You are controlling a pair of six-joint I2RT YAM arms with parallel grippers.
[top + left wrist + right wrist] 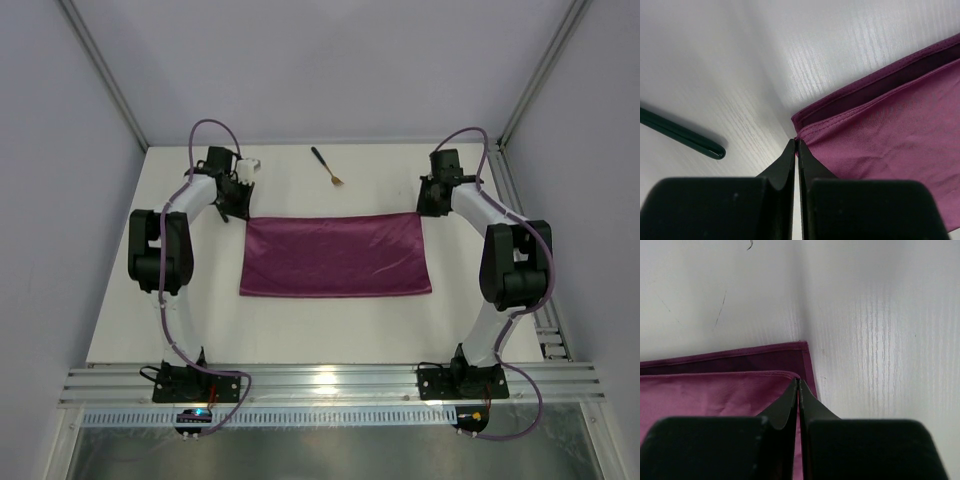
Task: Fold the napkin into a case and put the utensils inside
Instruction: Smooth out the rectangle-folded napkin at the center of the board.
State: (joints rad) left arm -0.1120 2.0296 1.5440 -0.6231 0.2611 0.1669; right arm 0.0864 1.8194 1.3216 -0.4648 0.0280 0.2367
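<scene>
Since the folded magenta-purple cloth napkin (335,255) is limp, light and thin, pinch its far corners, where the left gripper (796,142) and right gripper (798,381) rest, jaws together.

Overhead; wrists low, apparently sharing napkin (335,255)

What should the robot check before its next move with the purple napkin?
1. Napkin flat, folded in two layers: ok.
2. Left gripper shut at its far left corner: ok.
3. Right gripper shut at the far right corner: ok.
4. Cloth really pinched by either gripper: cannot tell.
5. Fork lying apart, beyond the napkin: ok.
6. Second utensil located: cannot tell; a dark handle lies by the left gripper, head unseen.
</scene>
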